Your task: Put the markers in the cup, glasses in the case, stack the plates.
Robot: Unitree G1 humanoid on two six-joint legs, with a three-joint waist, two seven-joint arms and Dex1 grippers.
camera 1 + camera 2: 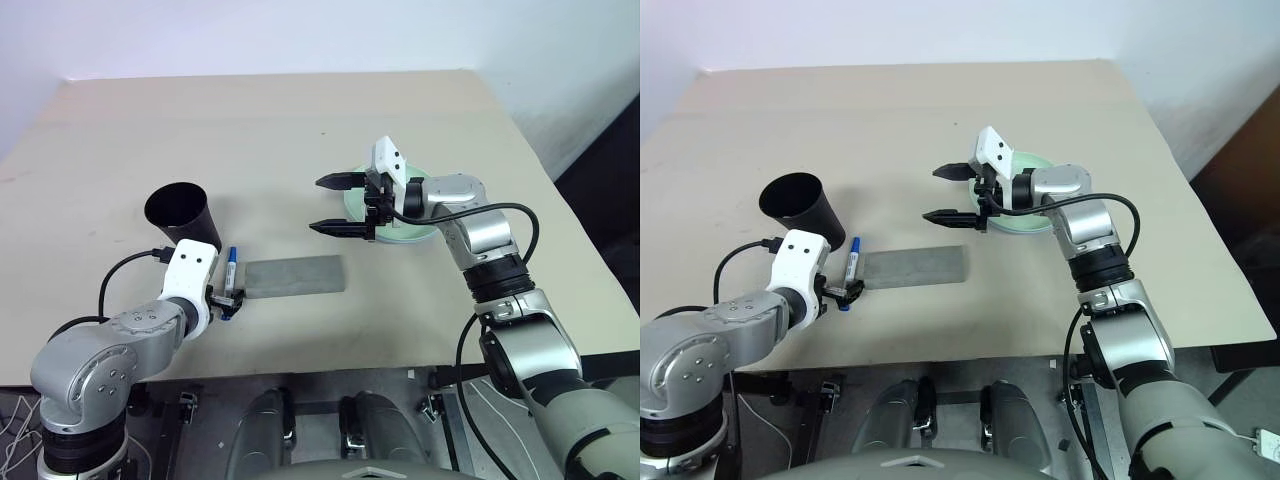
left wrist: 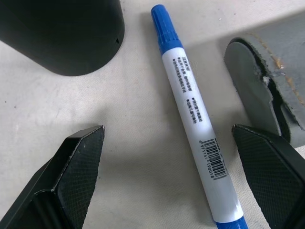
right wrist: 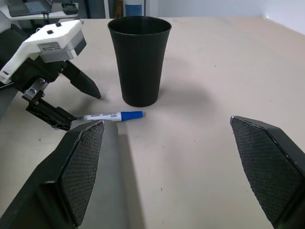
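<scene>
The marker step is being addressed. The blue-capped marker [image 2: 193,112] is lying flat on the worktop [image 1: 300,110], between the black cup [image 1: 180,215] on its far left and the grey case [image 1: 295,275] on its right. The left tool [image 2: 183,191] is being held wide, straddling the marker, nothing gripped. Closing squarely on the barrel is judged next; the case edge is crowding the right finger. The right tool [image 1: 338,205] is being held wide and empty above the worktop, near the mint plate [image 1: 1025,222].
</scene>
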